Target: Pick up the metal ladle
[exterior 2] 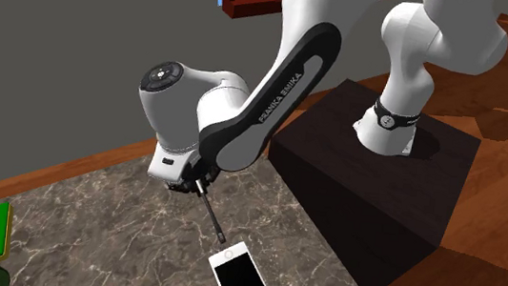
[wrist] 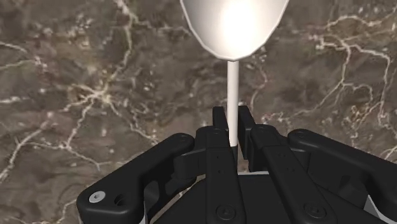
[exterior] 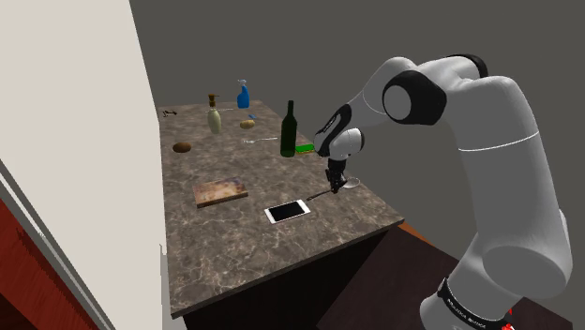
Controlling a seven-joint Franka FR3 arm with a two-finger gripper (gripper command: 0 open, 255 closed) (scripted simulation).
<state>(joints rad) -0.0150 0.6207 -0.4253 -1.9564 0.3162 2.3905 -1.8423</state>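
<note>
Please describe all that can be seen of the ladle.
The ladle looks pale and glossy, like polished metal. It has a rounded bowl and a thin straight handle. The gripper is shut on the handle, near the bowl end, one black finger on each side. The bowl is above the brown marbled countertop. In the second exterior view the handle's long end slants down toward the smartphone. Whether the ladle touches the countertop, I cannot tell.

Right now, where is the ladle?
The ladle is clasped in the claw, near the counter edge on the shoulder view's right, beside the phone.
</note>
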